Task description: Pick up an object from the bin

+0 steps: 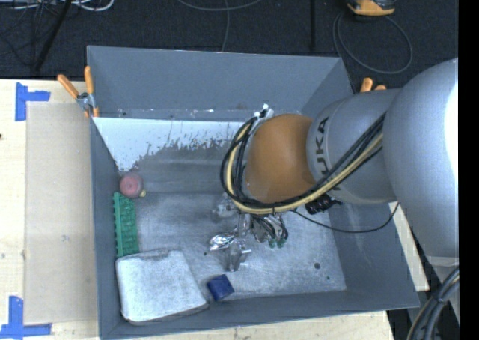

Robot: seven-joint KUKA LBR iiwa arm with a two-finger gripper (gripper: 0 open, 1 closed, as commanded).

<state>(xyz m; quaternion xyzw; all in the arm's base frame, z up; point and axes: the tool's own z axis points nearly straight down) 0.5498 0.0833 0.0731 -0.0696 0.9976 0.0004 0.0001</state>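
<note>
My gripper [235,247] hangs low over the middle of the bin floor, under the arm's orange cover. Nothing shows in its grasp. The closest loose thing is a small dark blue block [219,287], lying just below the gripper near the front wall. A pale flat slab [159,284] fills the front left corner, left of the blue block.
A green comb-like strip [126,224] lies along the left wall, with a small pink ball [131,185] at its far end. The arm and its cables cover the right half of the bin.
</note>
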